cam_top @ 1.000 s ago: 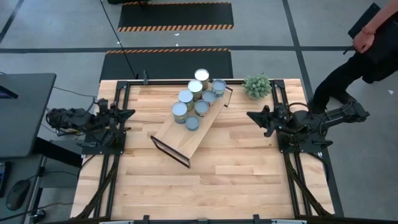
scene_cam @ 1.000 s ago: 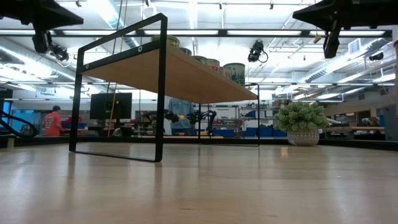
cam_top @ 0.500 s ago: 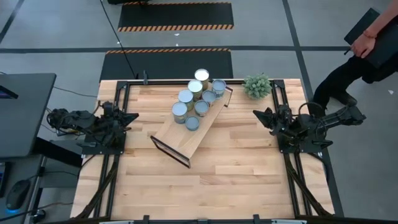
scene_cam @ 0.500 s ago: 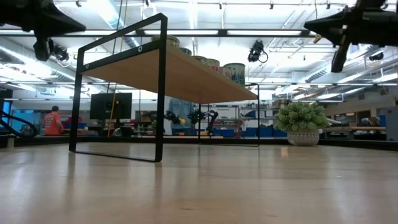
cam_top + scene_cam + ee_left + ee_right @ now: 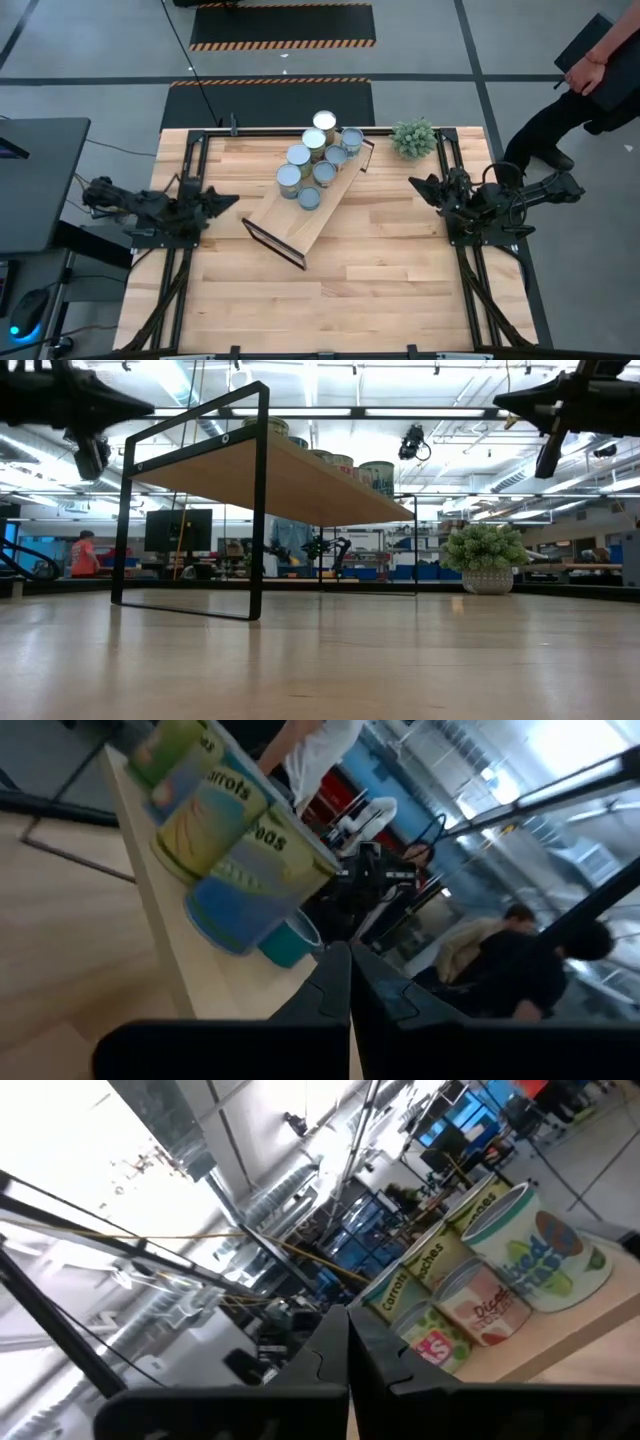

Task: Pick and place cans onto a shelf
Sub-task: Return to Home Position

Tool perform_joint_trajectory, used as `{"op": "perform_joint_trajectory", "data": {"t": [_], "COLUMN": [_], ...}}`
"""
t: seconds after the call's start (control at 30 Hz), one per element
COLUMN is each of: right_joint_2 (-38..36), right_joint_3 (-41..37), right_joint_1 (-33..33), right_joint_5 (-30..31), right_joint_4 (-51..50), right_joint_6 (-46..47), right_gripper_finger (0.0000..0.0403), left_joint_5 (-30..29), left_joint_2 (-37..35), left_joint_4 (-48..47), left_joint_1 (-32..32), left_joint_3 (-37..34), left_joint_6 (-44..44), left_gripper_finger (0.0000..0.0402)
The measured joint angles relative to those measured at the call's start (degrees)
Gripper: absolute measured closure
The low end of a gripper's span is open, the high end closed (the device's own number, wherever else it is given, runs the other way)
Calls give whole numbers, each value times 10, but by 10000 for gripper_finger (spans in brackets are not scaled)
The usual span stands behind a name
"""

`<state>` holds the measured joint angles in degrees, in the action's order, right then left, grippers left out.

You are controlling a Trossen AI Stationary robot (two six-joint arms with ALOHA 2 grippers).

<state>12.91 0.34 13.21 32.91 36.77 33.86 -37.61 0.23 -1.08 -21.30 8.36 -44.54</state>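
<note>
Grey floor (image 5: pixel 90 60), hazard-striped black mats (image 5: pixel 282 25), dark desk (image 5: pixel 40 180) at left, bright ceiling lights (image 5: pixel 420 412)

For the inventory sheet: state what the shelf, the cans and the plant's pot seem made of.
Shelf: pale matte wood board, grain showing; thin black frame, probably painted metal. Cans: shiny silver tops suggest metal, with printed labels around the sides. Pot: whitish and textured, perhaps ceramic; cannot tell.

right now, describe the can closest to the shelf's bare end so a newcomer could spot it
A long light-wood shelf with black metal end frames lies diagonally on the wooden table. Small silver-topped round cans crowd its far half. Yours is the cluster's last can toward the bare near half, with only empty board beyond it.
</note>
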Motion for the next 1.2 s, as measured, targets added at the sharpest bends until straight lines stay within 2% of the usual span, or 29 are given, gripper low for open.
{"op": "perform_joint_trajectory", "data": {"t": [0.13,0.27,0.37,0.47,0.53,0.67,0.73,0.8,0.9,1.2], "right_joint_2": [0,2,2,2,2,2,2,2,2,2], "right_joint_3": [0,0,0,0,0,0,0,0,0,0], "right_joint_1": [0,0,0,0,0,0,0,0,0,0], "right_joint_5": [8,25,25,25,25,25,25,25,25,24], "right_joint_4": [9,7,6,6,7,6,7,7,7,7], "right_joint_6": [27,29,17,17,16,15,15,15,15,15], "right_gripper_finger": [397,383,374,370,370,371,371,371,371,371], "left_joint_5": [18,41,69,51,43,46,45,44,43,44], "left_joint_2": [0,0,0,2,7,16,17,16,16,16], "left_joint_4": [104,86,82,61,61,60,64,67,68,70], "left_joint_1": [0,2,2,2,3,2,2,2,2,2], "left_joint_3": [-71,-79,-79,-78,-78,-78,-79,-79,-79,-79], "left_joint_6": [-19,-33,1,40,140,479,595,671,721,722], "left_gripper_finger": [398,398,398,398,398,398,398,398,398,397]}}
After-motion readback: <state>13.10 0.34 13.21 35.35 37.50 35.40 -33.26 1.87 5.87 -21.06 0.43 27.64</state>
